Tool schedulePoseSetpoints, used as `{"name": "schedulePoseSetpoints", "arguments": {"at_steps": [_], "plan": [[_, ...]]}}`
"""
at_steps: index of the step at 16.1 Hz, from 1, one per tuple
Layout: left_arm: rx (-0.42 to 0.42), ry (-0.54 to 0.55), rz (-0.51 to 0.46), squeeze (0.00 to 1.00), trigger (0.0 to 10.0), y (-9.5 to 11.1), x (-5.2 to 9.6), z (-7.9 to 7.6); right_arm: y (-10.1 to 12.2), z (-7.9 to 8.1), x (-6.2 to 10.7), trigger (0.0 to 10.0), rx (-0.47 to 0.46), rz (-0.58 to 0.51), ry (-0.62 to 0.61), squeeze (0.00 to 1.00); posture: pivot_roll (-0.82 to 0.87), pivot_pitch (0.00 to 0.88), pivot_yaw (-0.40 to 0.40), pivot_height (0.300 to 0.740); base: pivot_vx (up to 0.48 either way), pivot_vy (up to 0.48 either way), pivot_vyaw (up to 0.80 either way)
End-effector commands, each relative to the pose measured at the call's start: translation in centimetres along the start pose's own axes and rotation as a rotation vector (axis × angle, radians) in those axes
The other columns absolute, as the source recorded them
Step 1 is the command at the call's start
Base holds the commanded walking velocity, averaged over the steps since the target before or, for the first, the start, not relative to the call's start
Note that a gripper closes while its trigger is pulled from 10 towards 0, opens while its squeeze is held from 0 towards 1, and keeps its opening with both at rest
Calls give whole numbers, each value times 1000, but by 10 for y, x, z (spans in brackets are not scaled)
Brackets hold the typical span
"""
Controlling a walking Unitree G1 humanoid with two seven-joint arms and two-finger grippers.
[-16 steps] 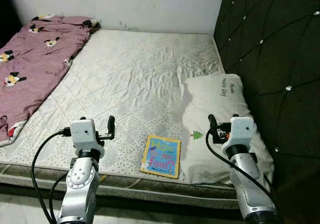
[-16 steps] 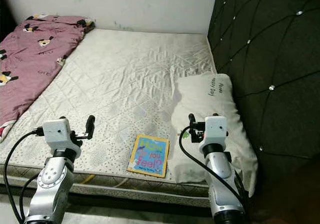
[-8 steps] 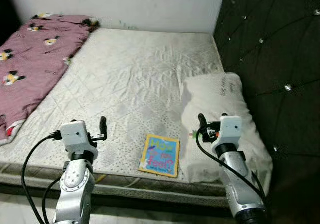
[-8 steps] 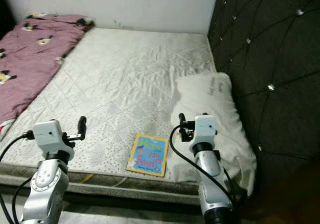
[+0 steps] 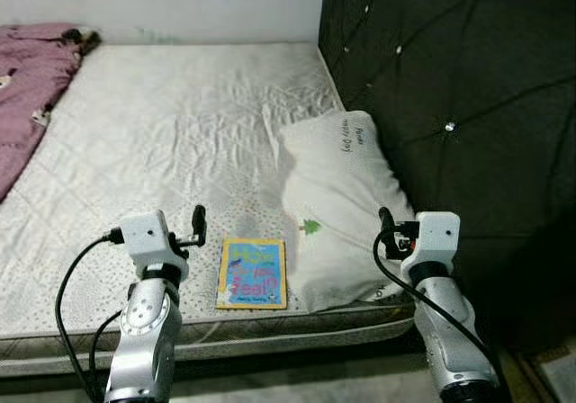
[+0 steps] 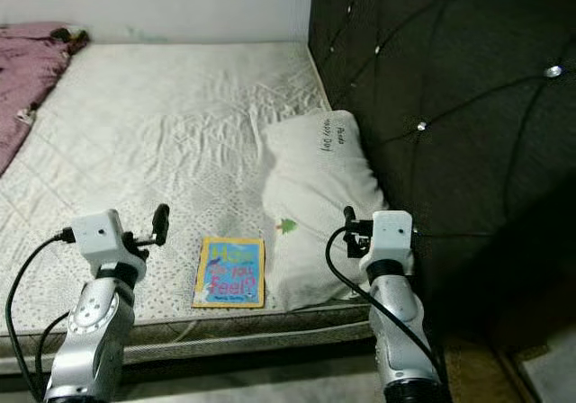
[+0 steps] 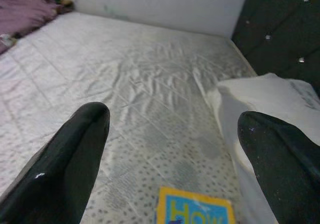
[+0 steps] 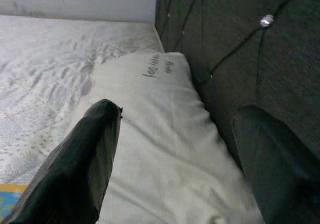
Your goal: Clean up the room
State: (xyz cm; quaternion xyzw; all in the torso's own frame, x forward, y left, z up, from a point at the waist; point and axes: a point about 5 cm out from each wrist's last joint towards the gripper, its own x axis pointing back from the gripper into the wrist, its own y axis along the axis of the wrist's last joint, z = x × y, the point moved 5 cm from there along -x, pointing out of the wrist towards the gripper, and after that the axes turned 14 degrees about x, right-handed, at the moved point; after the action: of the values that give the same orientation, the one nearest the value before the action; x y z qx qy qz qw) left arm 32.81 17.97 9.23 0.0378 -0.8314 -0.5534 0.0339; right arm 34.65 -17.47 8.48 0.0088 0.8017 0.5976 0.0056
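A yellow-edged blue picture book (image 5: 252, 273) lies flat near the mattress's front edge, touching the left side of a white pillow (image 5: 333, 201). My left gripper (image 5: 199, 225) is raised just left of the book, open with nothing between its fingers (image 7: 65, 169); the book's top edge (image 7: 195, 211) shows below them. My right gripper (image 5: 385, 226) hovers open over the pillow's right end by the headboard. The pillow (image 8: 150, 134) spreads out under its fingers (image 8: 75, 169).
A bare white quilted mattress (image 5: 153, 142) runs back to a white wall. A dark tufted headboard (image 5: 441, 88) stands along the right. A purple patterned blanket (image 5: 22, 79) lies at the far left. A strip of floor (image 5: 540, 367) shows at the lower right.
The camera has swung right, so the bed, book and pillow sit further left in the picture. Both arms stay raised, and nothing on the bed has moved.
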Motion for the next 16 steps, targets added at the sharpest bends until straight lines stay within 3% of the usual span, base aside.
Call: {"name": "schedulePoseSetpoints", "arguments": {"at_steps": [1, 10, 16], "plan": [[-7, 10, 4, 0, 10000, 2, 2, 5, 4, 4, 0, 10000, 1, -9, 17, 0, 10, 99, 12, 740, 0, 0, 0], [-25, -28, 2, 0, 10000, 4, -6, -5, 9, 3, -5, 10000, 16, -22, 13, 0, 1, 95, 16, 740, 0, 0, 0], [-31, -38, 0, 0, 10000, 6, -7, -7, 7, 1, -5, 10000, 18, -21, 13, 0, 3, 87, 17, 740, 0, -334, 0]]}}
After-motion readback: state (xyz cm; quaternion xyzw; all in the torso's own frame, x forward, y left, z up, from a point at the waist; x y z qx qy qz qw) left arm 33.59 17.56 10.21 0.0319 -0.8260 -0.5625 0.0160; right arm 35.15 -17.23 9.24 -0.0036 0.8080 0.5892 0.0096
